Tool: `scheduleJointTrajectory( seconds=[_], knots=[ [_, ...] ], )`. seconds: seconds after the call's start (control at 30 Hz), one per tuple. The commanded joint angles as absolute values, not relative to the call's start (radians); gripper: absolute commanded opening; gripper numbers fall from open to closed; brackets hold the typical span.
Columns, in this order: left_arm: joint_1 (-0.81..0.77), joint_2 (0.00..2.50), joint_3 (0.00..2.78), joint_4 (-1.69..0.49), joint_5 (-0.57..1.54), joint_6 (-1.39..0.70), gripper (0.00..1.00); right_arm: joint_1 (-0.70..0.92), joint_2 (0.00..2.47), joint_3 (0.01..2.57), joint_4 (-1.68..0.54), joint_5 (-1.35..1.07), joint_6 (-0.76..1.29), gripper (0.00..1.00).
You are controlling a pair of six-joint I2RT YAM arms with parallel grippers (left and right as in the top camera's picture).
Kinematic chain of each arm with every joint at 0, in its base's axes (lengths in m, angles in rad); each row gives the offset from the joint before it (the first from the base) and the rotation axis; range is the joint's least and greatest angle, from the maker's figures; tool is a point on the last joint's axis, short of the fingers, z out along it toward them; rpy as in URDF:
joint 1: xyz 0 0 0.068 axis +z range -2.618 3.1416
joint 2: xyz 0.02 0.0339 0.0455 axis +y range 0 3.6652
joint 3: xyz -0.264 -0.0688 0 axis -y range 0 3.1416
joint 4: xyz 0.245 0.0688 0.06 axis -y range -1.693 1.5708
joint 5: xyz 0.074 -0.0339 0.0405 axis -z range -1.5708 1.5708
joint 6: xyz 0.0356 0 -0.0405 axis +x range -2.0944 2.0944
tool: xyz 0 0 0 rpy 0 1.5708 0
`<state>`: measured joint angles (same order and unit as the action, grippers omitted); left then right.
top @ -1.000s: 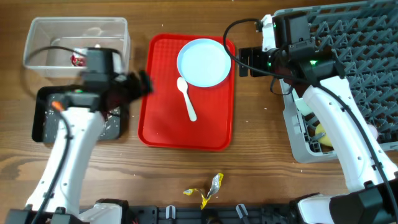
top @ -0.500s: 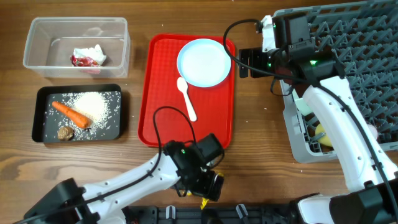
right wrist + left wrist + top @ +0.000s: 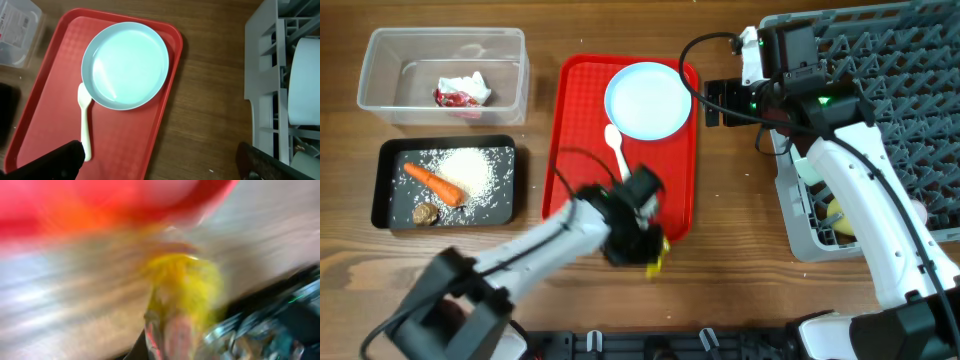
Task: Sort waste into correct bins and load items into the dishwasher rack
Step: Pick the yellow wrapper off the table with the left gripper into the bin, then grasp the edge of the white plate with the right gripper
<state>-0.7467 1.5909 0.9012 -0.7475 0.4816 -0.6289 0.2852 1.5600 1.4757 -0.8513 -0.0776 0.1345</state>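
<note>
Left arm reaches across the 6 o'clock side of the table, smeared by blur. Its jaws sit off the 5 o'clock corner of the red tray, with the yellow wrapper right at their tips. The left wrist view is all blur, but the wrapper fills its centre, so I read the jaws as clamped on it; the fingers themselves aren't clear. The wrapper is off the tray, over bare table by its lower edge.

Likely why it's held: it's waste and goes in the tub at 10 o'clock, where a red wrapper and napkin already lie. The black tray at 9 o'clock holds food: carrot, rice, lump. By the look, litter goes in the tub and scraps in the black tray.

Right arm hangs by the red tray's 2 o'clock edge, jaws spread wide and holding nothing. Its wrist view looks down on the plate and spoon, both on the red tray. The spoon is at the plate's 7 o'clock rim; can't tell if they touch. The pose reads as parked, ready to move dishes to the rack at 3 o'clock, where a pale dish already stands.

Next, probably: carry the wrapper to the tub. Risks are the crinkly foil slipping and the path passing over the plate and spoon.
</note>
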Motion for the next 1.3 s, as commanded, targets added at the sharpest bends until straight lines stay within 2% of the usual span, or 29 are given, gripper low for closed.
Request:
scheduleJointTrajectory(
  seconds=[0.0,0.13,0.23,0.3,0.47,0.5,0.53,0.57,0.6,0.7,0.8,0.83,0.9,1.0,1.13,1.23,1.27],
  knots=[
    [-0.518,1.464,1.027,-0.738,0.264,-0.576,0.04,0.285,1.567,1.48,-0.838,-0.068,0.131,1.0],
    [-0.161,1.432,1.041,-0.535,0.079,-0.561,0.04,0.285,1.567,1.48,-0.833,-0.068,0.131,1.0],
    [0.015,1.498,1.041,-0.255,-0.018,-0.561,0.04,0.285,1.567,1.48,-0.815,-0.068,0.131,1.0],
    [0.088,1.591,1.041,-0.079,-0.039,-0.561,0.05,0.285,1.567,1.48,-0.813,-0.067,0.131,0.99],
    [0.181,1.89,1.043,0.271,-0.035,-0.649,0.23,0.284,1.567,1.48,-0.821,-0.018,0.131,1.0],
    [0.188,1.927,1.048,0.3,-0.035,-0.663,0.3,0.284,1.567,1.48,-0.82,-0.018,0.131,1.0],
    [0.19,1.942,1.056,0.311,-0.035,-0.663,0.53,0.284,1.567,1.48,-0.82,-0.019,0.131,1.0],
    [0.19,1.943,1.066,0.311,-0.035,-0.662,0.81,0.284,1.567,1.48,-0.82,-0.019,0.13,1.0],
    [0.19,1.937,1.082,0.304,-0.031,-0.662,1.0,0.284,1.567,1.48,-0.82,-0.019,0.131,1.0],
    [0.19,1.904,1.139,0.241,0.026,-0.659,1.0,0.284,1.567,1.48,-0.821,-0.019,0.131,1.0],
    [0.186,1.825,1.244,0.059,0.091,-0.647,1.0,0.285,1.567,1.48,-0.823,-0.019,0.131,1.0],
    [0.148,1.721,1.32,-0.154,0.127,-0.478,1.0,0.285,1.567,1.48,-0.823,-0.019,0.131,1.0],
    [0.11,1.659,1.33,-0.24,0.126,-0.381,1.0,0.285,1.567,1.48,-0.822,-0.019,0.131,1.0],
    [-0.031,1.559,1.33,-0.467,0.126,-0.3,1.0,0.285,1.567,1.48,-0.817,-0.025,0.134,1.0],
    [-0.207,1.627,1.326,-0.768,0.175,-0.352,1.0,0.285,1.594,1.48,-0.815,-0.128,0.134,1.0],
    [-0.277,1.702,1.326,-0.825,0.174,-0.356,1.0,0.287,1.644,1.48,-0.809,-0.288,0.134,0.99],
    [-0.268,1.725,1.326,-0.838,0.152,-0.461,1.0,0.326,1.718,1.48,-0.791,-0.398,0.14,0.93]
  ],
)
